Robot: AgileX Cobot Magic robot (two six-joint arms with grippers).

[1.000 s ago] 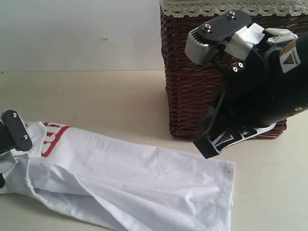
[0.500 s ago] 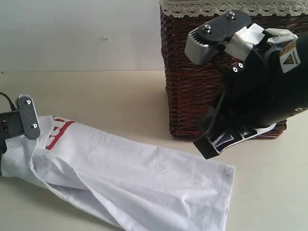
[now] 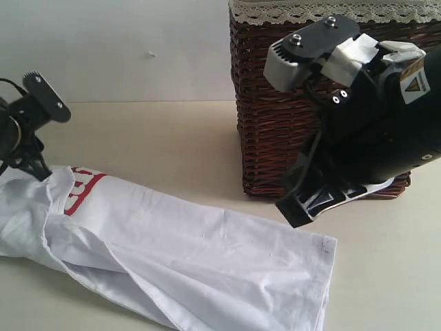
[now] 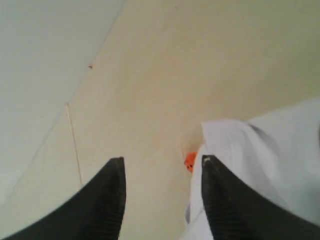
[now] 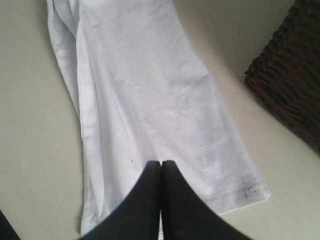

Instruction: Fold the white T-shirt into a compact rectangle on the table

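The white T-shirt (image 3: 200,262) lies on the table (image 3: 158,138) as a long narrow band, from the red letters (image 3: 80,189) at the left to the hem at the lower right. My left gripper (image 4: 162,161) is open and holds nothing; it hangs just above the collar end, with one fingertip (image 4: 212,175) over the cloth beside the orange tag (image 4: 190,161). In the exterior view it sits at the far left (image 3: 31,155). My right gripper (image 5: 161,163) is shut and empty, hovering over the T-shirt (image 5: 145,90) near the hem, beside the basket (image 3: 298,207).
A dark brown wicker basket (image 3: 269,124) with cream lace trim stands at the back right, close behind my right arm; its corner shows in the right wrist view (image 5: 292,75). A plain white wall (image 3: 110,48) bounds the table's far edge.
My left gripper has lifted off the collar end and risen up and back at the left. The collar end has settled a little to the right. The right arm has not moved.
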